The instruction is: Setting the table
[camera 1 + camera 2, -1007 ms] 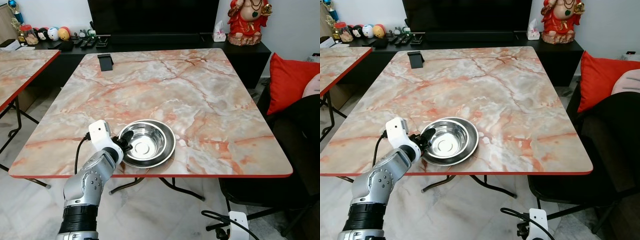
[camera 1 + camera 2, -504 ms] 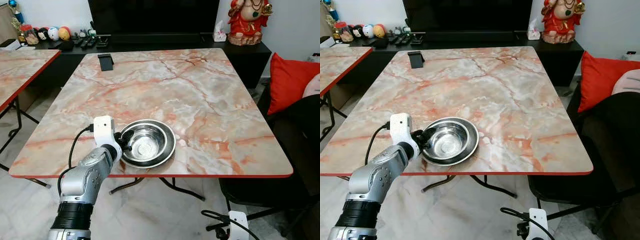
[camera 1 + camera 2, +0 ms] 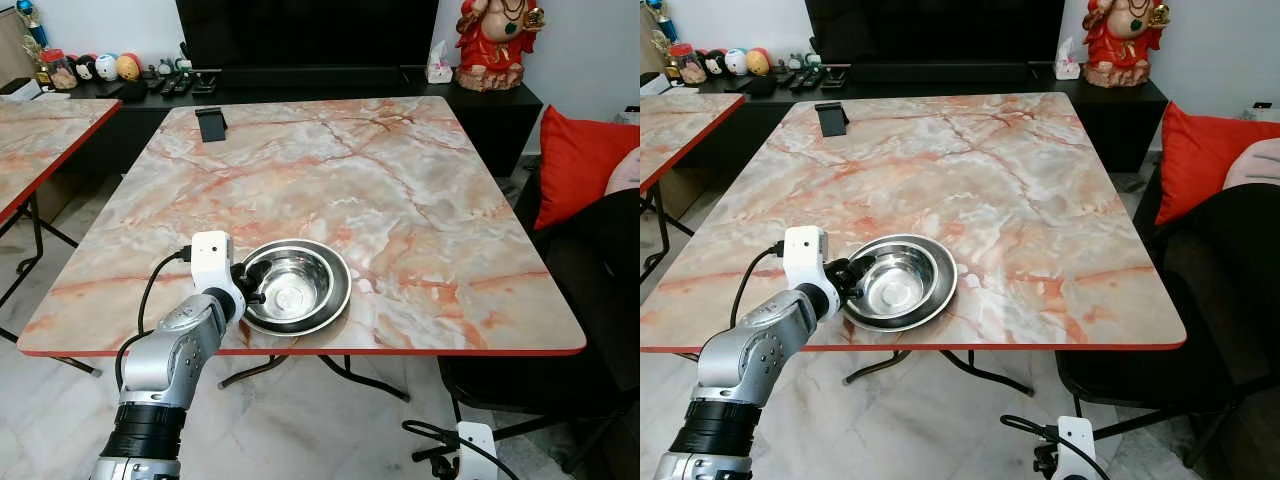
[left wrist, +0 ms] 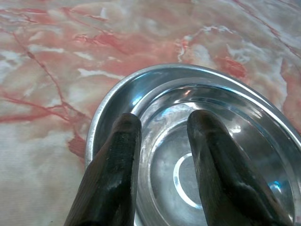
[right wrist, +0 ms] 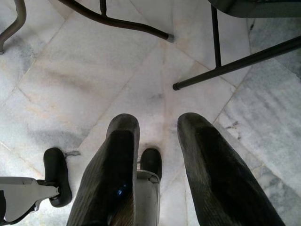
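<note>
From the head views, the steel bowl (image 3: 293, 287) sits near the table's (image 3: 400, 200) front edge, the left gripper (image 3: 250, 285) at its rim. Left wrist view: fingers (image 4: 117, 160) parted, apparently straddling the rim without pinching, probably to place it. Right wrist view: the right gripper (image 5: 155, 155) hangs spread above the floor (image 5: 94, 70).

The table (image 3: 400, 190) has a marble-patterned top in pink and grey with a red edge. A steel bowl (image 3: 295, 287) sits on it near the front edge, toward the robot's left. Far from the bowl, close to the back left corner, a small black stand (image 3: 210, 123) rests on the tabletop. Another table (image 3: 40, 140) with the same pattern stands left of the bowl's table.
</note>
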Robot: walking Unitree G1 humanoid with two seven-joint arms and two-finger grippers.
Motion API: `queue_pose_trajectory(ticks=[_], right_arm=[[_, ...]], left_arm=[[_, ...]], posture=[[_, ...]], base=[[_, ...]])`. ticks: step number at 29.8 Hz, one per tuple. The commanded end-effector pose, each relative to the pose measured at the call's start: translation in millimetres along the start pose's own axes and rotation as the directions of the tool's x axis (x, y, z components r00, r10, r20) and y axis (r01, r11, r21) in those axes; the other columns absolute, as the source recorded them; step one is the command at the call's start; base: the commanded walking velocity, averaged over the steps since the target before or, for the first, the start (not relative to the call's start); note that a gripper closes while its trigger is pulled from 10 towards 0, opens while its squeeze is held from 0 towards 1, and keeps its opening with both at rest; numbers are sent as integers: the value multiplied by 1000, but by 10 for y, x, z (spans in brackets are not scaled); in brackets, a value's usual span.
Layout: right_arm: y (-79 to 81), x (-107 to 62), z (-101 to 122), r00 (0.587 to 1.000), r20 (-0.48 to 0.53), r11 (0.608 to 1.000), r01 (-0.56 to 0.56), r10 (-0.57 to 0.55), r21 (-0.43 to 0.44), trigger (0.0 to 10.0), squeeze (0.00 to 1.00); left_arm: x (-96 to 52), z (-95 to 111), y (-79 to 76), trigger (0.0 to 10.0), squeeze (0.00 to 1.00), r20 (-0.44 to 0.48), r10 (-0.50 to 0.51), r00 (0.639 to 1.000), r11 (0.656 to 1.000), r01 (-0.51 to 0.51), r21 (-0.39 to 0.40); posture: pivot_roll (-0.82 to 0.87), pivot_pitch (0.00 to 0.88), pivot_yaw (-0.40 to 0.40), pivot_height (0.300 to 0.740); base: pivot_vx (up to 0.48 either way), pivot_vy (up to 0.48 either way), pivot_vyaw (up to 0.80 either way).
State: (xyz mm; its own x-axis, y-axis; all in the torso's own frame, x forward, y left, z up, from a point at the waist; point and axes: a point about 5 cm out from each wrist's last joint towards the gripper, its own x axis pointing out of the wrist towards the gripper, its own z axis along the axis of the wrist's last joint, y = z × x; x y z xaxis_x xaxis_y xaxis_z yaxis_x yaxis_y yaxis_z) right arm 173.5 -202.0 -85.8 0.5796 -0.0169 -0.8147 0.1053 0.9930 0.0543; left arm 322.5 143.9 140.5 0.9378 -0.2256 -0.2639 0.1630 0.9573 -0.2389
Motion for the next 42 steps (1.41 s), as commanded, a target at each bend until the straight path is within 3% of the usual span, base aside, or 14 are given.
queue_pose_trajectory(ticks=[1, 14, 17, 19, 25, 30, 31, 33, 42], right_arm=[[16, 7, 20, 1000, 2, 1000, -6, 6, -5, 10000, 0], [18, 7, 19, 1000, 1, 1000, -7, 7, -5, 10000, 0], [18, 7, 20, 1000, 1, 1000, -7, 7, -6, 10000, 0], [17, 7, 21, 1000, 1, 1000, -7, 7, -6, 10000, 0], [17, 7, 23, 1000, 2, 1000, -7, 7, -6, 10000, 0], [17, 7, 24, 1000, 3, 1000, -6, 6, -5, 10000, 0], [16, 7, 24, 1000, 3, 1000, -5, 5, -5, 10000, 0], [16, 7, 24, 1000, 4, 1000, -5, 5, -6, 10000, 0], [9, 5, 20, 1000, 4, 1000, -5, 5, -7, 10000, 0]], left_arm=[[-9, 99, -43, 10000, 0, 28, -19, 999, 1000, 19, 19], [-14, 87, -101, 10000, 0, 32, -49, 998, 999, 49, 15], [-36, 211, -104, 10000, 0, 122, -40, 992, 999, 35, 40], [-76, 388, -121, 10000, 0, 252, -40, 967, 988, 2, 152], [-154, 449, -160, 10000, 0, 355, -82, 931, 967, -11, 254], [-214, 370, -45, 10000, 0, 400, -45, 915, 943, -94, 319], [-229, 327, 1, 10000, 0, 405, -36, 914, 919, -129, 372], [-264, 290, 65, 10000, 0, 419, -13, 908, 904, -168, 393], [-328, 220, 212, 10000, 0, 477, 78, 876, 902, -266, 341]], posture=[[-52, 0, 40, 740], [-51, 0, 39, 740], [-51, 0, 39, 740], [-47, 0, 37, 740], [-50, 0, 39, 740], [-54, 0, 40, 740], [-53, 0, 39, 740], [-52, 0, 38, 740], [-56, 0, 38, 740]], base=[[0, 0, 0], [0, 0, 0], [0, 0, 0], [0, 0, 0], [0, 0, 0], [0, 0, 0], [0, 0, 0], [0, 0, 0], [0, 0, 0]])
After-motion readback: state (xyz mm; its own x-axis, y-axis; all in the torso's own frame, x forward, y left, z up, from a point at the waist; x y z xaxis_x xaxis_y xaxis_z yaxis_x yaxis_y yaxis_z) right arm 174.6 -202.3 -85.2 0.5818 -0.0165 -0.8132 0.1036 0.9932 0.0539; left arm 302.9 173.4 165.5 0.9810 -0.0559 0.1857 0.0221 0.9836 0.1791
